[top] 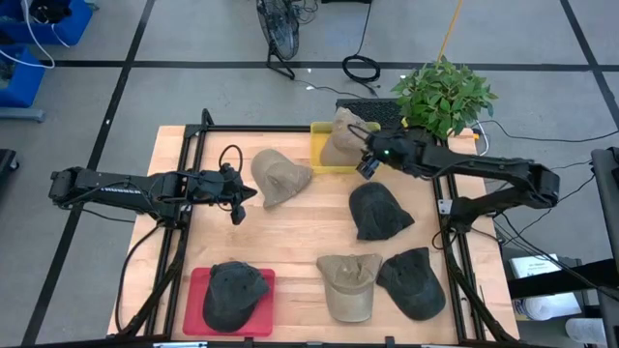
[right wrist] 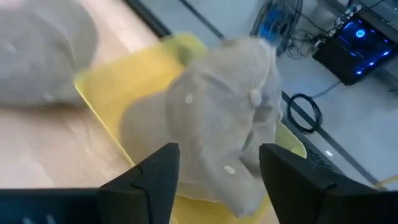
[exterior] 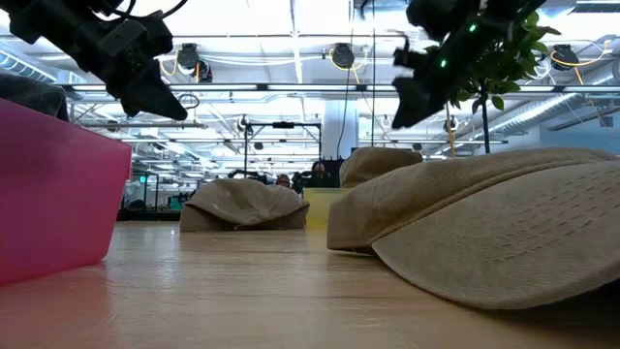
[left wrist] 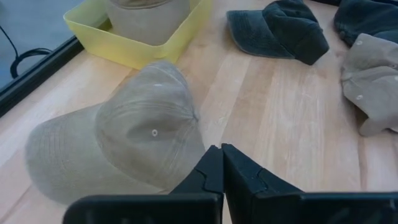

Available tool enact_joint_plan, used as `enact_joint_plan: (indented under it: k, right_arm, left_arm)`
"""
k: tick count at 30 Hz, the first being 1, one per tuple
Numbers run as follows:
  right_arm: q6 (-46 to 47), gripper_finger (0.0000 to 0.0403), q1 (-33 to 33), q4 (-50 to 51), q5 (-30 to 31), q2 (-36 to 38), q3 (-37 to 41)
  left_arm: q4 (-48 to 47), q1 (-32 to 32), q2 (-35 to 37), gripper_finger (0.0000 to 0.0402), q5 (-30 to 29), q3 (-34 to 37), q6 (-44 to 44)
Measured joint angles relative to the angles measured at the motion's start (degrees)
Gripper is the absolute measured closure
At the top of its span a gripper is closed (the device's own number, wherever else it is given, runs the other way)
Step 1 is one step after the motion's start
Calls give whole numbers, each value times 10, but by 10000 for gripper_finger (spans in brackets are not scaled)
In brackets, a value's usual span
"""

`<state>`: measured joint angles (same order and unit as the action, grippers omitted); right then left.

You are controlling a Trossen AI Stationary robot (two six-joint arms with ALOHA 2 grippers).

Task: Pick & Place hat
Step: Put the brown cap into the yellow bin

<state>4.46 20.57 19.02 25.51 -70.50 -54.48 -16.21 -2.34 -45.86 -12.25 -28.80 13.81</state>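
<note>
Tan cap (right wrist: pixel 217 118), nearest the right wrist camera: heaped in yellow tray (top: pixel 319 155) at the table's far edge. Soft, light, floppy cloth; probably best pinched at crown or brim edge. Right gripper (top: pixel 369 162): fingers spread, just beside the cap, not touching. Left gripper (top: pixel 244 196): fingers pressed together, empty, beside second tan cap (top: pixel 279 176).

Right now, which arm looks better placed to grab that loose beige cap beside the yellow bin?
Left: its hand sits shut beside the beige cap; the right hand is open over the yellow bin.
</note>
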Motion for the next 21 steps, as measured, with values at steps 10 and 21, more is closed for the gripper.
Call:
enact_joint_plan:
  k: [10, 21]
  right_arm:
    - [107, 280, -81, -12, -99, 64, 0]
    - [219, 382, -179, -12, -105, 3, 0]
  left_arm:
    - [1, 0, 0, 384, 3, 0, 14]
    - [3, 0, 0, 386, -13, 0, 18]
